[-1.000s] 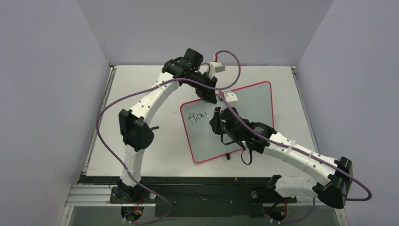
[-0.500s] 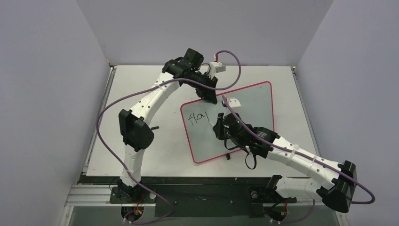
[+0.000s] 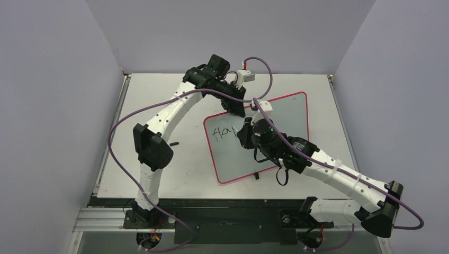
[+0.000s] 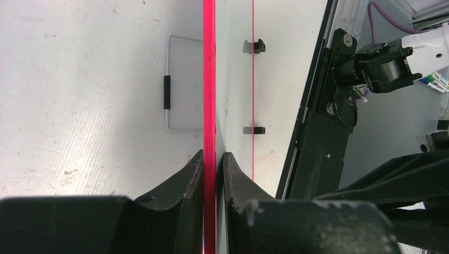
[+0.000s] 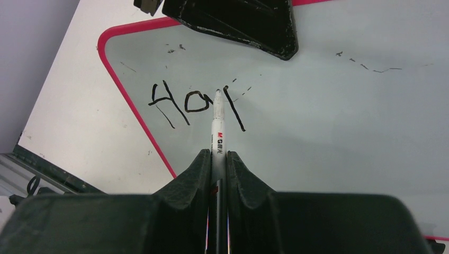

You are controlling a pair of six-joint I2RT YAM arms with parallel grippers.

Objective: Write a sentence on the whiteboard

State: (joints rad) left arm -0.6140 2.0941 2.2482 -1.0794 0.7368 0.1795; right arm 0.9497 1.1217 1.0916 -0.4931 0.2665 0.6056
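Observation:
The whiteboard [image 3: 286, 114] lies tilted on the table, white with a thin red rim [image 4: 209, 79]. My left gripper [image 3: 236, 110] is shut on its far edge, one jaw on each face [image 4: 213, 154]. My right gripper [image 3: 244, 132] is shut on a white marker [image 5: 217, 124], its jaws [image 5: 216, 152] tight on the barrel. The start of the sentence [image 5: 182, 103] reads "Ha" plus one slanted stroke [image 5: 234, 108] in black. The marker tip sits just left of that stroke's top; contact with the board [image 5: 328, 116] is unclear.
A small black piece [image 3: 174, 143] lies on the table left of the board. Two black tabs [image 4: 256, 46] sit along the board's near edge. Grey walls close in the table on three sides. My left gripper's fingers [image 5: 249, 24] overhang the board's far edge.
The right gripper drew a slanted stroke downward right of "Ha", then carried the marker back up to the stroke's top. The left gripper and the board stayed still.

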